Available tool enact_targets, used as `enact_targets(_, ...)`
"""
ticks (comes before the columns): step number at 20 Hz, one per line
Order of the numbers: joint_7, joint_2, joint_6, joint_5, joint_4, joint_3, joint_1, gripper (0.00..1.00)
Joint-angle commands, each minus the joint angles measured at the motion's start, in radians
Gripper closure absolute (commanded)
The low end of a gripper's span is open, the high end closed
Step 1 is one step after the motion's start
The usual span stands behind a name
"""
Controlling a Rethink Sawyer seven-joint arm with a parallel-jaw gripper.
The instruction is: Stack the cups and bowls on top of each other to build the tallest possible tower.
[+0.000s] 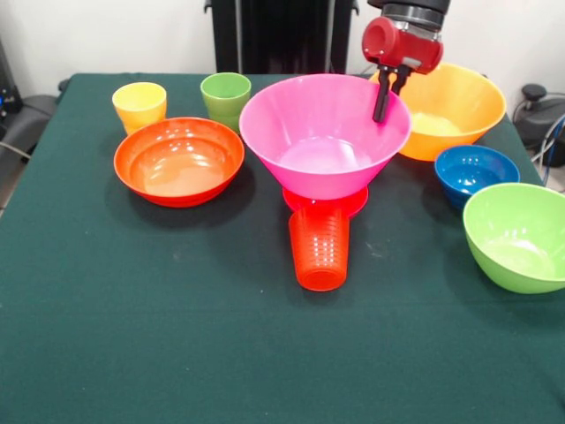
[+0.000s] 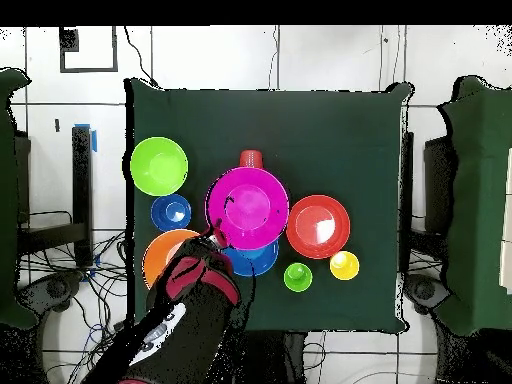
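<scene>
Right under the jaws (image 1: 385,113), which look pinched narrow on its far rim, the pink bowl (image 1: 322,141) is held in the air, w/ an orange-red cup (image 1: 320,250) lying just below on the desk (image 1: 177,336).

Glossy plastic pink bowl (image 1: 325,132); ribbed cup (image 1: 320,249); matt cloth table (image 1: 177,309).
</scene>
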Motion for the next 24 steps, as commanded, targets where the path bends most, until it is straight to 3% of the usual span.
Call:
enact_targets(1,0.13,0.01,0.011,0.023,-0.022,0.109,-0.041,1.0)
enact_targets(24,0.162,0.048,-0.108,0.069,0.001,0.087,-0.012,1.0)
